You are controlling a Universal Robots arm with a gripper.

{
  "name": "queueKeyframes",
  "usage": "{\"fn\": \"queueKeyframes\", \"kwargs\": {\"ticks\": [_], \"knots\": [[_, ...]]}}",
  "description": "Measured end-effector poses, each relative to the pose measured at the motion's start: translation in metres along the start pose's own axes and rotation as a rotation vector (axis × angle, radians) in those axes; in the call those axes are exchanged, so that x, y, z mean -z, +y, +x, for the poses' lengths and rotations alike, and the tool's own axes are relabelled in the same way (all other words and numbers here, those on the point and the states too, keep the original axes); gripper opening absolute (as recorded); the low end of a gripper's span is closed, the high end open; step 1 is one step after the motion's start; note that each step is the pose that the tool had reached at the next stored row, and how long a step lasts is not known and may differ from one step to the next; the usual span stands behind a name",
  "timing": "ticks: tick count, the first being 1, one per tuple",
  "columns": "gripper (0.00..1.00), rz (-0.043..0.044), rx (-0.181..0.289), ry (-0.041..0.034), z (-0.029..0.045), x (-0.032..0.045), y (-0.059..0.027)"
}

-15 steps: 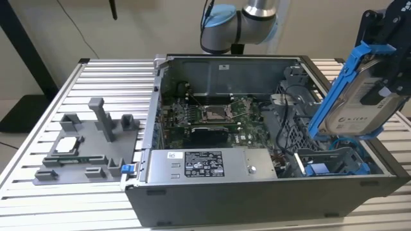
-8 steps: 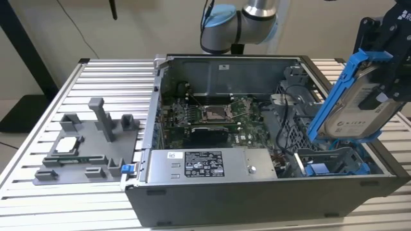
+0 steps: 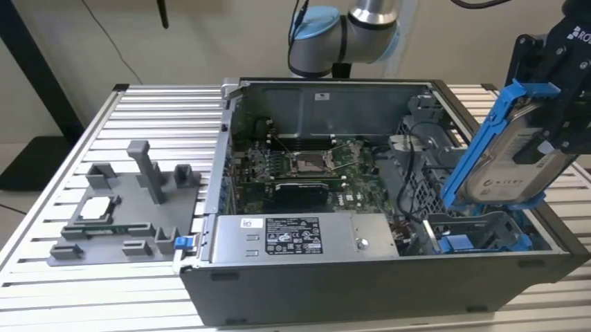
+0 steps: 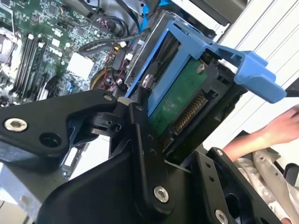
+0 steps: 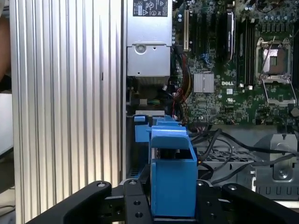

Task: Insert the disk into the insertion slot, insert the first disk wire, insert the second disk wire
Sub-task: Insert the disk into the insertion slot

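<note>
Exterior view — silver hard drive in blue plastic carrier (image 3: pixel 503 164), jaws clenched on it, tilted above grey sheet-metal bay (image 3: pixel 473 223) — apparently for entry.

Table (image 3: pixel 138 97): ribbed aluminium slats, silver. Carried a grey moulded fixture tray (image 3: pixel 129 207) toward the exterior view's left; just beside it, toward the right, stood an open grey computer case (image 3: pixel 369 290), open side up.

The insertion slot (image 3: pixel 475 234) is open from above, but the disk (image 3: pixel 513 155), clamped in the end effector (image 5: pixel 173 200), hangs tilted over it. Black cables (image 5: pixel 212 137) crowd the space just beside the slot. The power-supply box (image 3: pixel 295 237) walls it off on the exterior view's left. A person's hand (image 4: pixel 280 128) is beyond the table's edge.
</note>
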State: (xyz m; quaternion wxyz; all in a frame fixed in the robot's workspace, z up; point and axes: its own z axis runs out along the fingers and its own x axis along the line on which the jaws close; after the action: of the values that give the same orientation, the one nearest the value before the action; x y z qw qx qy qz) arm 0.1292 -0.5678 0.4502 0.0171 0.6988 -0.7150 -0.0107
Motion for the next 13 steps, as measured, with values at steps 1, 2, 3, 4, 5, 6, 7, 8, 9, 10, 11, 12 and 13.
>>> {"fn": "queueKeyframes", "kwargs": {"ticks": [1, 2, 3, 4, 5, 6, 7, 8, 9, 10, 11, 12, 13], "knots": [[0.0, 0.0, 0.0, 0.0, 0.0, -0.0011, -0.0003], [0.0, 0.0, 0.0, -0.0001, 0.0, -0.0023, -0.0006], [0.0, -0.0001, 0.0, -0.0001, 0.0, -0.0035, -0.0009], [0.0, 0.0, 0.0, 0.0, -0.0001, -0.0047, -0.0012], [0.0, 0.0, 0.0, -0.0001, -0.0001, -0.0058, -0.0014], [0.0, 0.0, 0.0, 0.0, -0.0001, -0.0068, -0.0016], [0.0, 0.0, 0.0, 0.0, -0.0001, -0.0079, -0.0018], [0.0, 0.0, 0.0, -0.0001, -0.0001, -0.0089, -0.0021], [0.0, 0.0, 0.0, -0.0001, -0.0001, -0.0099, -0.0023], [0.0, 0.0, 0.0, -0.0001, -0.0001, -0.011, -0.0026], [0.0, 0.0, 0.0, 0.0, -0.0002, -0.012, -0.0028], [0.0, 0.0, 0.0, 0.0, -0.0002, -0.0131, -0.0029], [0.0, 0.0, 0.0, 0.0, -0.0002, -0.0141, -0.003]]}}
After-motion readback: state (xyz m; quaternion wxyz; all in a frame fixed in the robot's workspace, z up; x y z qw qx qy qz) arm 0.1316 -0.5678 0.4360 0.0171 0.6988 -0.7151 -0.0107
